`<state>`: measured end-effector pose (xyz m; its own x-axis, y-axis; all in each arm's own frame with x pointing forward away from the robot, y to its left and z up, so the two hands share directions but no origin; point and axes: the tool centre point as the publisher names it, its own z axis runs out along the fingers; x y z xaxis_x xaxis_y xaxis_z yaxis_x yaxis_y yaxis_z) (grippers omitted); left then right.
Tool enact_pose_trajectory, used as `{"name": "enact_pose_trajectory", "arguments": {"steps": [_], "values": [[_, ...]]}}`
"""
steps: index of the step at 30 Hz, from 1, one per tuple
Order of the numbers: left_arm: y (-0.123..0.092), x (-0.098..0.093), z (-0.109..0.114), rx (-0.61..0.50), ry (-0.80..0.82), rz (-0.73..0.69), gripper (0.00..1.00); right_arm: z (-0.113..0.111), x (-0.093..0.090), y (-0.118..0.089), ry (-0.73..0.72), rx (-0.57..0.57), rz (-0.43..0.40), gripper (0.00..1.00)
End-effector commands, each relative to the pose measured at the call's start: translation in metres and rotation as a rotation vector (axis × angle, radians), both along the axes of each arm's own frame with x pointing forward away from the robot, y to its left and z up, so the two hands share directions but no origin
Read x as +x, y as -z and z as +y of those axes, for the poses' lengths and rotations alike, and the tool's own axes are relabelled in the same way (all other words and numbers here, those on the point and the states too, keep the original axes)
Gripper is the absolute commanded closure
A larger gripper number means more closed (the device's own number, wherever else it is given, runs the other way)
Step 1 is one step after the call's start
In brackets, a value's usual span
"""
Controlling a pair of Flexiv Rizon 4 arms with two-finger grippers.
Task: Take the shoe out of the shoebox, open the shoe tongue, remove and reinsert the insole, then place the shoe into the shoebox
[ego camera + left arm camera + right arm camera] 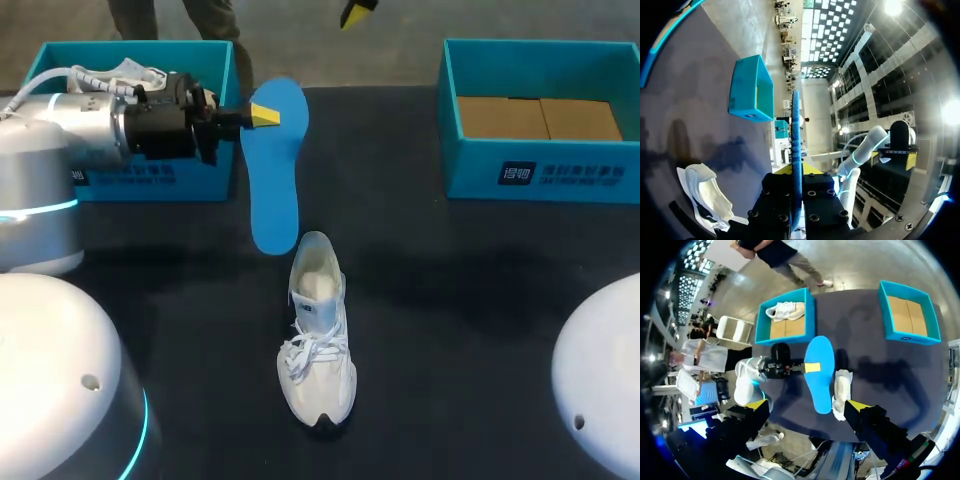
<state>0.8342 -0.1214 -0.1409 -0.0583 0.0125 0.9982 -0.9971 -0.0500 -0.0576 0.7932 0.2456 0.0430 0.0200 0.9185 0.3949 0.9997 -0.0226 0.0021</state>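
My left gripper (262, 115) is shut on the toe end of a blue insole (275, 170), which it holds flat above the table, heel end hanging over the shoe's heel. In the left wrist view the insole (796, 140) shows edge-on between the fingers. The white lace-up shoe (318, 340) stands upright mid-table, tongue pulled open, toe toward me. My right gripper (806, 405) hangs high above the table, open wide with nothing in it, and looks down on the insole (819, 372) and the shoe (841, 392). One of its yellow tips (358, 12) shows at the far edge.
A teal shoebox (215, 70) at the back left holds another white shoe (785, 311). A second teal shoebox (540, 170) at the back right shows only its cardboard floor. Dark table surface surrounds the shoe on both sides.
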Motion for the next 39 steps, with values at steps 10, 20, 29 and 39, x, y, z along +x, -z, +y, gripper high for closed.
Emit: {"name": "enact_pose_trajectory", "arguments": {"steps": [10, 20, 29, 39], "values": [[-0.001, -0.001, 0.0, 0.004, -0.002, 0.0, 1.0, 0.044, -0.018, 0.025, 0.071, -0.32, -0.02, 0.0], [-0.001, -0.001, 0.0, 0.004, -0.002, 0.0, 1.0, 0.062, -0.021, 0.047, 0.043, -0.34, -0.035, 0.0], [-0.001, -0.001, 0.0, 0.004, -0.002, 0.0, 1.0, 0.06, -0.021, 0.048, 0.037, -0.286, -0.055, 0.0], [-0.001, -0.001, 0.0, 0.004, -0.002, 0.0, 1.0, 0.035, -0.032, 0.045, 0.058, -0.062, -0.079, 0.0]]}}
